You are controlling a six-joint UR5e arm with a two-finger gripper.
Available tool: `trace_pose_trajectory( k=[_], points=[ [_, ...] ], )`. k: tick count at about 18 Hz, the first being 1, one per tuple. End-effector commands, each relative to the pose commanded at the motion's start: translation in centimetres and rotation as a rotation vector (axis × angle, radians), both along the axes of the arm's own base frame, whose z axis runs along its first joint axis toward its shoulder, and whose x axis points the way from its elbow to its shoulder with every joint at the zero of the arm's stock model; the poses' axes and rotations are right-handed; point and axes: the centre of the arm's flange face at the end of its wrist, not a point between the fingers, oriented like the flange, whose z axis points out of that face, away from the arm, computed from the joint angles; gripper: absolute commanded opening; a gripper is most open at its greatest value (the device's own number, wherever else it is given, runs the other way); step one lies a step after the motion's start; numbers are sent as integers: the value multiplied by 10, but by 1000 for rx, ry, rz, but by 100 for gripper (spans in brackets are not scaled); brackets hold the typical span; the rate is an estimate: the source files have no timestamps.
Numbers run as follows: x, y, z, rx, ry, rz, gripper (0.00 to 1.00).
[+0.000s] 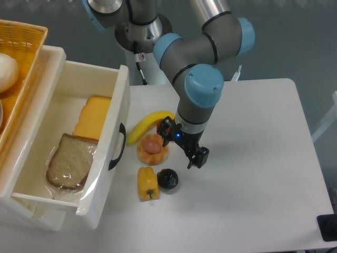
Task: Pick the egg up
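The egg (pixel 152 148) is a small pinkish-brown oval on a round, wavy-edged orange-tan bread. They lie on the white table (pixel 253 174) just right of the open drawer. My gripper (pixel 183 143) hangs well above the table right beside the egg, on its right. Its two black fingers are spread apart, one near the banana's end and one toward the front right. It is open and holds nothing. The egg is not between the fingers.
A yellow banana (pixel 146 126) lies just behind the egg. A yellow pepper (pixel 148 183) and a small black ball (pixel 168 179) lie in front of it. The white open drawer (pixel 118 105) holds bread (pixel 68 161) and cheese (pixel 92 117). A wicker basket (pixel 23 58) with a white lump (pixel 6 71) sits far left.
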Motion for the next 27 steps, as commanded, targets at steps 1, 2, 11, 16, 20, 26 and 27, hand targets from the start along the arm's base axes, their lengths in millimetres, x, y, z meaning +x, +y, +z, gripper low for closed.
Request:
trace_pose_trajectory(
  k=[1,2,11,16,20,26,27],
  points=[
    [1,-1,-2,0,-3,-12,100],
    [2,-1,-5,-2,-6,-15,100],
    [13,1,-21,-15,-13,-205,100],
    [24,1,-33,-56,-11,-256,100],
    [42,13,-39,-57,-18,-337,100],
    [45,12,-53,-58,-41,-501,100],
    [49,9,-61,-65,-56,-506,100]
  ],
)
